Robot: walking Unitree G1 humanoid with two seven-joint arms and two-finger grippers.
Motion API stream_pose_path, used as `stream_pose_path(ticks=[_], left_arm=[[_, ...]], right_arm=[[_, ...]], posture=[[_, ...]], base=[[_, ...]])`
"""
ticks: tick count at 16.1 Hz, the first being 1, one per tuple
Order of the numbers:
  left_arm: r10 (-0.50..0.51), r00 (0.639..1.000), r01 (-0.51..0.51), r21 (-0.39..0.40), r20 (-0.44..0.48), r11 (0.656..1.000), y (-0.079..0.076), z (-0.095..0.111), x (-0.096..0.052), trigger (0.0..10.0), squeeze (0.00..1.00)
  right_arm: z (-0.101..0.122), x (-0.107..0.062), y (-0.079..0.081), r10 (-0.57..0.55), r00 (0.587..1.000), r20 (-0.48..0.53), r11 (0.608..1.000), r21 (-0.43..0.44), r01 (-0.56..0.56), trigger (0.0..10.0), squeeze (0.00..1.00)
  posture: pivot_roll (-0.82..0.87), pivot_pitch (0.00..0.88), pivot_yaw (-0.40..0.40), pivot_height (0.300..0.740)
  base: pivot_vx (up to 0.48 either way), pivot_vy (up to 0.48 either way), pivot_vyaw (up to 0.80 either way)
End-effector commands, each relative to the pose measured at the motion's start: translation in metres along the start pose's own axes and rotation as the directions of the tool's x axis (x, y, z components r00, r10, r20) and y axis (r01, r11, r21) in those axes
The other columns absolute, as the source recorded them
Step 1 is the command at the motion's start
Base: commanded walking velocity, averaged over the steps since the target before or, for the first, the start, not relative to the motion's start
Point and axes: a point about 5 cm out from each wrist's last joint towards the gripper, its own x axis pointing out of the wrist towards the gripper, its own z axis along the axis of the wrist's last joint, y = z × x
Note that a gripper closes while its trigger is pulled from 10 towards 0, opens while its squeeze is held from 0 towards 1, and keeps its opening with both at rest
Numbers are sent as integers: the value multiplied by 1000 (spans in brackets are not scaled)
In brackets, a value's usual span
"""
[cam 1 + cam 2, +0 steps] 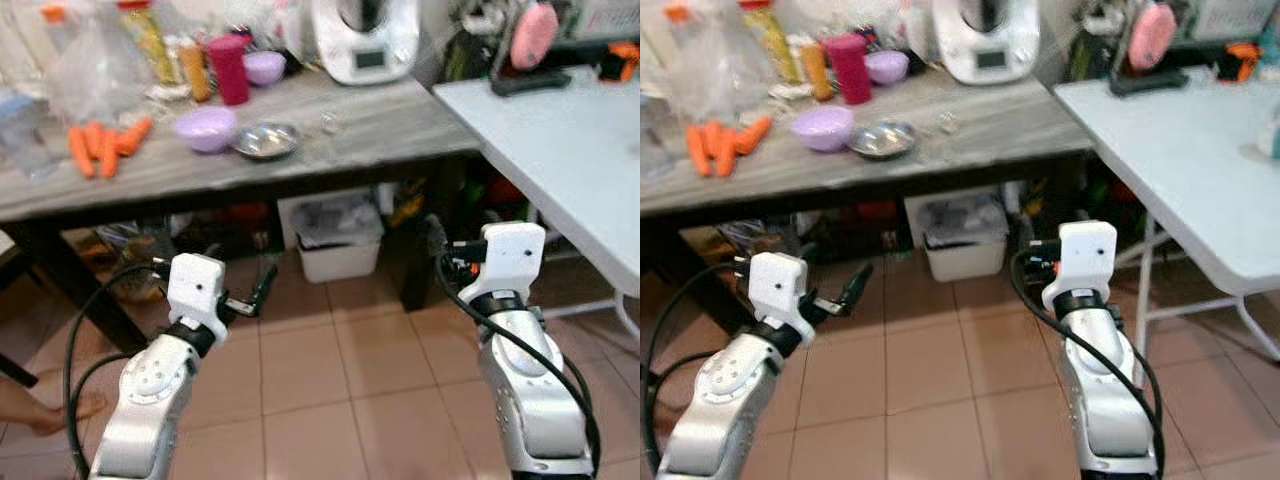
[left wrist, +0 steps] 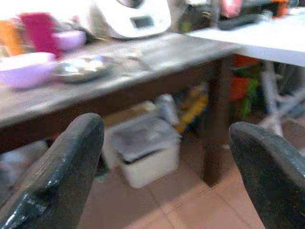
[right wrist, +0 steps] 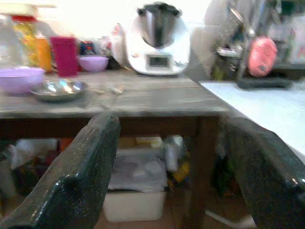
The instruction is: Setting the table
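The shiny round metal plate (image 1: 266, 140) on the grey wooden bench (image 1: 380, 125) looks light, hard and slippery; grab its rim. Left gripper (image 2: 167, 167) and right gripper (image 3: 174, 162) are spread wide, holding nothing.

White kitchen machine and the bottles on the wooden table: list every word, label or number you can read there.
None can be read.
White kitchen machine: its display panel is blurred, with no legible figures.
Bottles: coloured labels, too blurred to read.
Magenta cup: no print visible.
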Motion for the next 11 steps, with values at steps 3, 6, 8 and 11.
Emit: stream_pose_path(ticks=[3, 6, 8, 11], left_arm=[[-9, 1000, 9, 15, 4, 1000, 2, 1, 1, 10000, 0], [-12, 1000, 12, 16, 5, 1000, 2, 1, 1, 10000, 0], [-14, 1000, 14, 17, 6, 1000, 1, 1, 2, 10000, 0], [-16, 1000, 16, 18, 8, 1000, 1, 1, 2, 10000, 0]], right_arm=[[4, 1, -1, -6, 1000, 15, 1000, 8, 5, 10000, 0], [4, 2, -1, -7, 1000, 12, 1000, 10, 7, 10000, 0], [4, 2, 0, -4, 1000, 12, 1000, 5, 4, 10000, 0], [4, 3, -1, -12, 1000, 11, 1000, 3, 12, 10000, 0]], posture=[[-211, 70, 77, 740], [-210, 68, 77, 740], [-209, 68, 76, 740], [-207, 69, 78, 740]], base=[[0, -480, 0], [0, -480, 0], [0, -480, 0], [0, -480, 0]])
